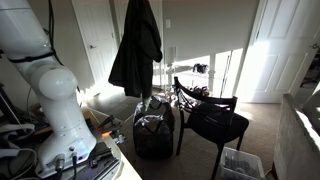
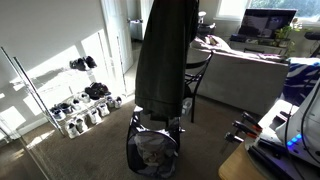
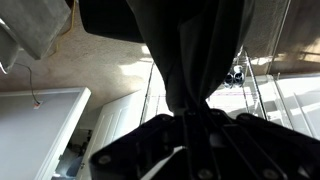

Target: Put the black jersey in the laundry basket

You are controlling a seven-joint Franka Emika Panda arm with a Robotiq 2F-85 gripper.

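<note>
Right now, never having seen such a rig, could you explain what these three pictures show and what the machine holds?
It is one white robot arm with a clamp at its tip, the end effector. Two pictures come from cameras standing in the room; the third comes from a camera on the wrist and looks upside down. The end effector is shut on the black jersey, which hangs limp roughly above the laundry basket on the carpet. A black chair stands beside the basket, and a shoe rack stands off to the side.
</note>
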